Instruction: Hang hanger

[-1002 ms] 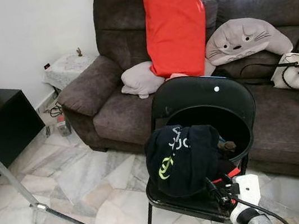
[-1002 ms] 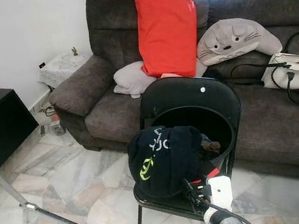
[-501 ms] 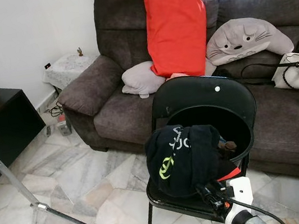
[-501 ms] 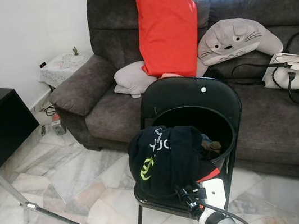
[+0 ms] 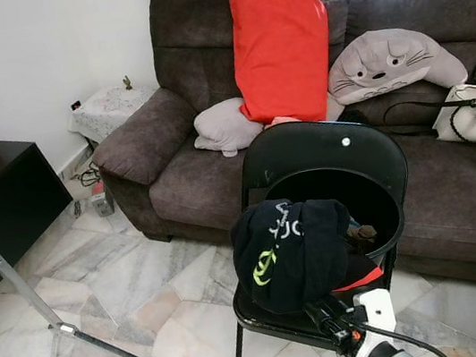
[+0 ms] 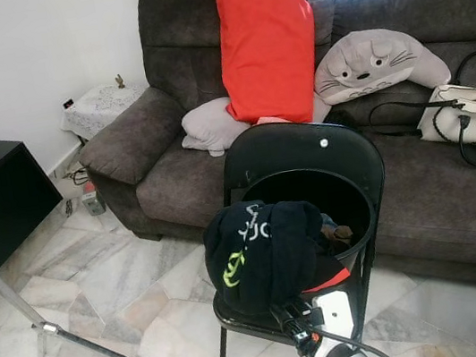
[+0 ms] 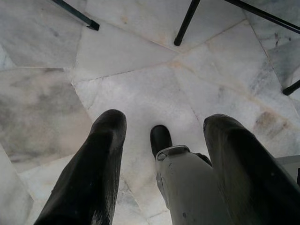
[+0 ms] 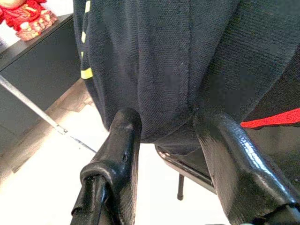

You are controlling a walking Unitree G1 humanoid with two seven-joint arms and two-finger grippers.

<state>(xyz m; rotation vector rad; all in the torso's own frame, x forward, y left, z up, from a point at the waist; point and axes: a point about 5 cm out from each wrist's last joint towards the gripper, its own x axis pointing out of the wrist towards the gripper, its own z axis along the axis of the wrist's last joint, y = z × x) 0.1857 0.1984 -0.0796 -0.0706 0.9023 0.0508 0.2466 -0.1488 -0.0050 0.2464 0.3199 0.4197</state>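
Black folding chair point(image 5: 326, 164) stands on marble floor point(image 5: 119, 288). On its seat: dark garment point(image 5: 290, 252) with yellow-green print, heaped toward 9 o'clock; red strip at its 4 o'clock edge. Floor at chair's 9 o'clock: metal stand leg point(image 5: 19, 285). Sofa point(image 5: 192, 177) at 12 o'clock.

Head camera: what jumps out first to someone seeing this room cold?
A tall red cushion stands against the back of the dark brown sofa. In front of the sofa is a black folding chair with a dark garment with yellow-green print heaped on its seat. The right gripper, fingers open, is right at the garment's lower edge.
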